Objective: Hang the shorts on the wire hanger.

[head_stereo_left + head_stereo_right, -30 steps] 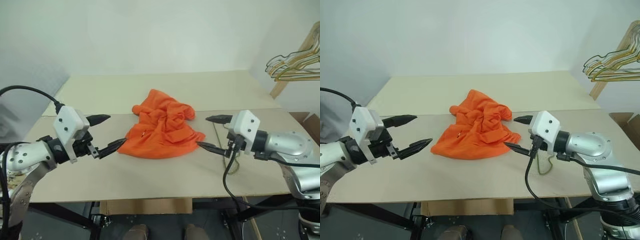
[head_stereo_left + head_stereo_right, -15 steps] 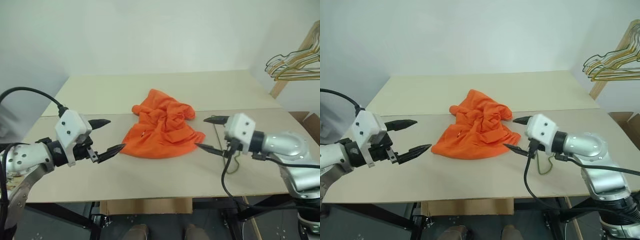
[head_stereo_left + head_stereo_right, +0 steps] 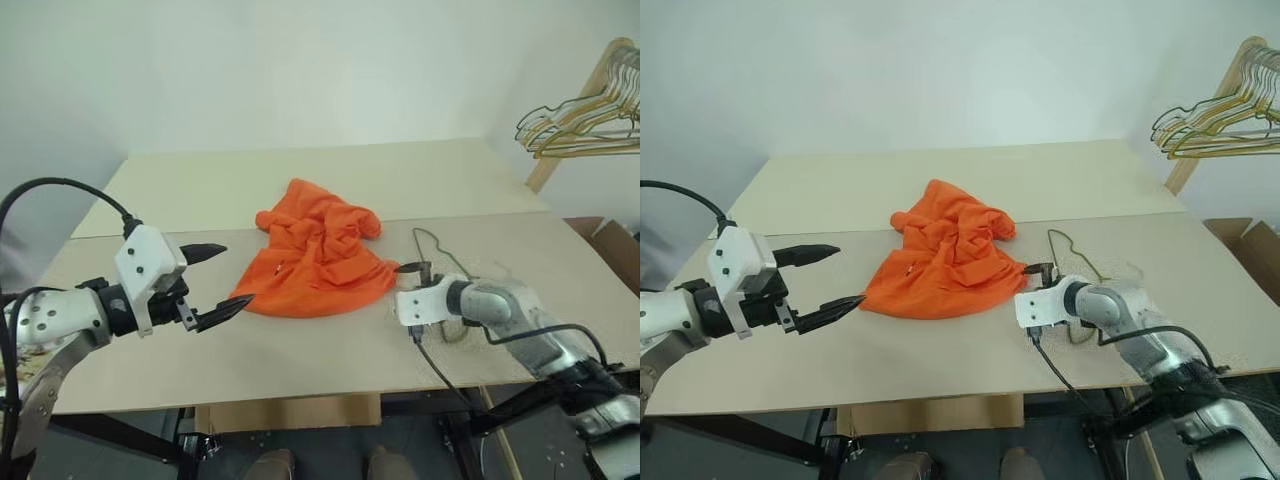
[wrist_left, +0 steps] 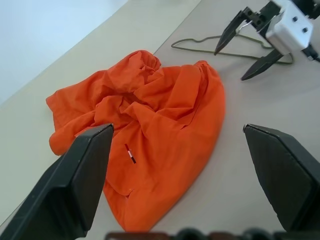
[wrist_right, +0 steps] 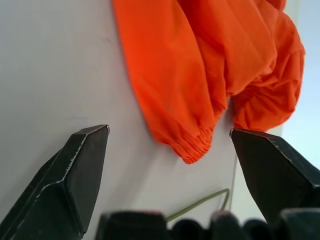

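The orange shorts (image 3: 315, 255) lie crumpled in the middle of the table (image 3: 300, 345). To their right the thin olive-grey wire hanger (image 3: 1072, 250) lies flat, its hook toward the right. My right gripper (image 4: 231, 65) is open, low over the table between the shorts' right hem and the hanger, pointing at the hem (image 5: 192, 150). The hanger's wire (image 5: 200, 204) runs just beside it. My left gripper (image 3: 237, 272) hovers open at the shorts' left edge, holding nothing. In the left wrist view the shorts (image 4: 150, 115) lie ahead of its fingers.
A bunch of gold and dark wire hangers (image 3: 575, 110) hangs on a wooden rack at the far right. A cardboard box (image 3: 612, 240) stands beside the table's right end. A seam crosses the tabletop under the shorts.
My right gripper has dropped down to the table beside the shorts' right hem and rolled its wrist. The left gripper has stayed put. The head view has shifted slightly.
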